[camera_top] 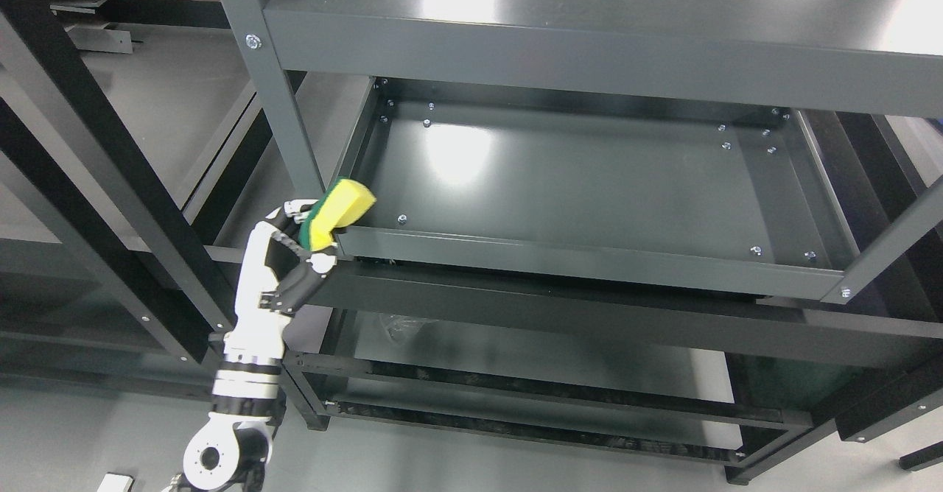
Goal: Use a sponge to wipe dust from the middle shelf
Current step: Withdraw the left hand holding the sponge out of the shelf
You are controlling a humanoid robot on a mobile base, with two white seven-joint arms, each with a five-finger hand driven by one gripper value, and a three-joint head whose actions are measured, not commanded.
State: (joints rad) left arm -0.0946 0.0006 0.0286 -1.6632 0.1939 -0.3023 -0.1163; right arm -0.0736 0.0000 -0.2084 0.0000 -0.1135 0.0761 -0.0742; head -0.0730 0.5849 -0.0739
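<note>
Sponge (337, 212): yellow with a green scouring side, at the front-left corner of the middle shelf, over the front lip.
Sponge axis: long axis tilted, running from lower left up to upper right; its far end points in over the shelf.
Left hand (298, 245): fingers closed around the sponge's lower end, arm rising from the bottom left.
Middle shelf (589, 183): dark grey metal tray, bare.
Top shelf (604, 6): above, glossy.
</note>
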